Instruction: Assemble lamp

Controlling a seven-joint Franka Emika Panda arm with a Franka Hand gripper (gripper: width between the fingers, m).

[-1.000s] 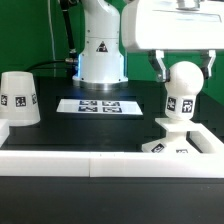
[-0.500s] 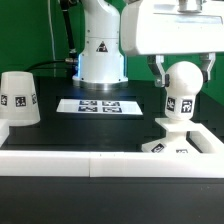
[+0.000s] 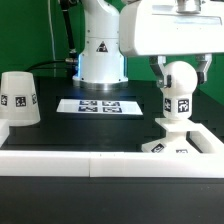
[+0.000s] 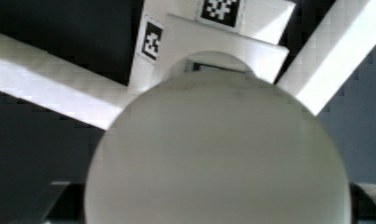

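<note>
on the exterior view's right, the gripper [image 3: 181, 75] is clenched around the round head of the bulb [image 3: 179, 88], with one finger against each side. the bulb stands upright, its stem reaching down to the base [image 3: 166, 147], which lies just behind the front rail [image 3: 90, 161]. the wrist view is almost filled by the bulb's head, so the joint between stem and base is hidden there. the shade [image 3: 19, 98] sits well apart on the exterior view's left, beyond the marker board [image 3: 97, 105].

the risk, as i judge it, lies in the seating. if the stem is tilted or off-centre, turning or pressing could jam it crooked, or drag the light base across the table [image 3: 110, 128]. the smooth head could also slip between the fingers, and a bulb let go too early could topple.
</note>
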